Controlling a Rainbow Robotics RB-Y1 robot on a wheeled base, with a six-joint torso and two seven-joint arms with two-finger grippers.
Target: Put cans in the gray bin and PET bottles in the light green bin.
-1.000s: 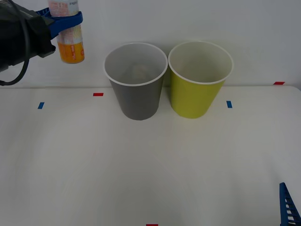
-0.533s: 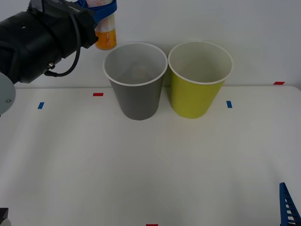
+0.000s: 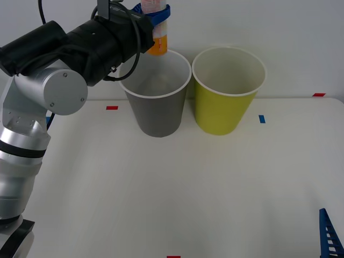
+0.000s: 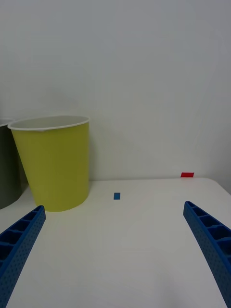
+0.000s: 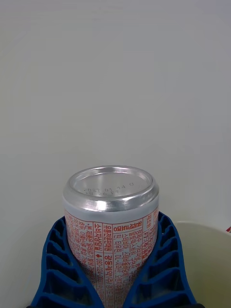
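- Can (image 3: 157, 32), slim and pale with an orange band at its lower end, hangs upright in the air above the back-centre part of the gray bin's rim; in the left wrist view its silver top (image 5: 110, 185) faces the camera and red print covers its body.
- Left gripper (image 3: 155, 15) pinches the can around its middle, the blue ribbed fingers (image 5: 57, 269) pressed against both sides of the body. The black and silver left arm reaches in from the left side of the table (image 3: 161, 199) up to that spot.
- Small red and blue tape marks lie on the white table, one red mark (image 3: 112, 107) just left of the gray bin.
- Gray bin (image 3: 157, 110) stands upright at the back of the table, left of centre, its white rim directly under the can and its pale inside visible from above.
- Light green bin (image 3: 223, 110) stands upright just beside the gray bin on its right, the two rims nearly touching; the right wrist view shows its side wall (image 4: 55, 168) with a blue tape mark near it on the table.
- Right gripper (image 4: 115, 250) hovers above the near right corner of the table, well apart from both bins, its blue fingers (image 4: 207, 236) spread wide with nothing between them; one fingertip shows in the front view at the bottom right edge.
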